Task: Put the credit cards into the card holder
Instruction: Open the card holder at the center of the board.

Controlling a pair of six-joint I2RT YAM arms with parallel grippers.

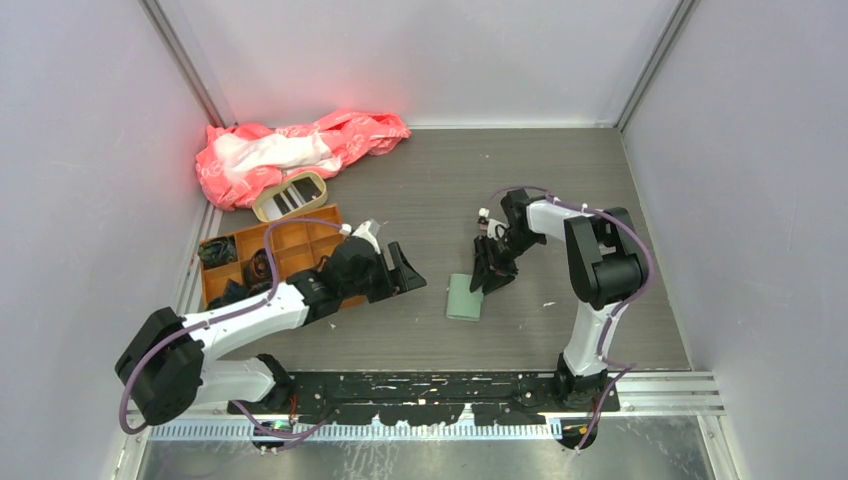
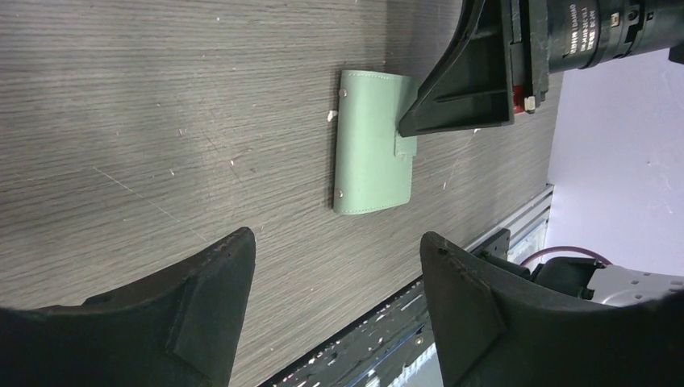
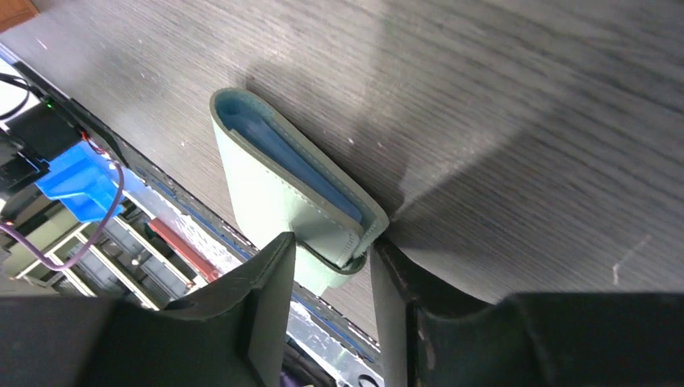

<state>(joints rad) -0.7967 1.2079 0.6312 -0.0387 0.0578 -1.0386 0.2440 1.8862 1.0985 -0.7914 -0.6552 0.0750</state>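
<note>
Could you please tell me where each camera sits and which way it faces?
Top external: above and behind the bases, looking down on the dark wood-grain table; both arms show.
Left wrist: on the left arm, facing across the table at the flat sage-green folding card holder; its open left end effector frames the bottom.
Right wrist: on the right arm, looking down past the right end effector pinching that holder's edge.
Shared: all three show the card holder.

Dark grey wood-grain table [image 1: 560, 190], sage-green card holder [image 1: 464, 297] lying closed near front centre, orange compartment tray [image 1: 300, 240] at left edge, beige oval tray [image 1: 260, 209] just behind it, pink plastic bag [image 1: 300, 150] in far-left corner.
</note>
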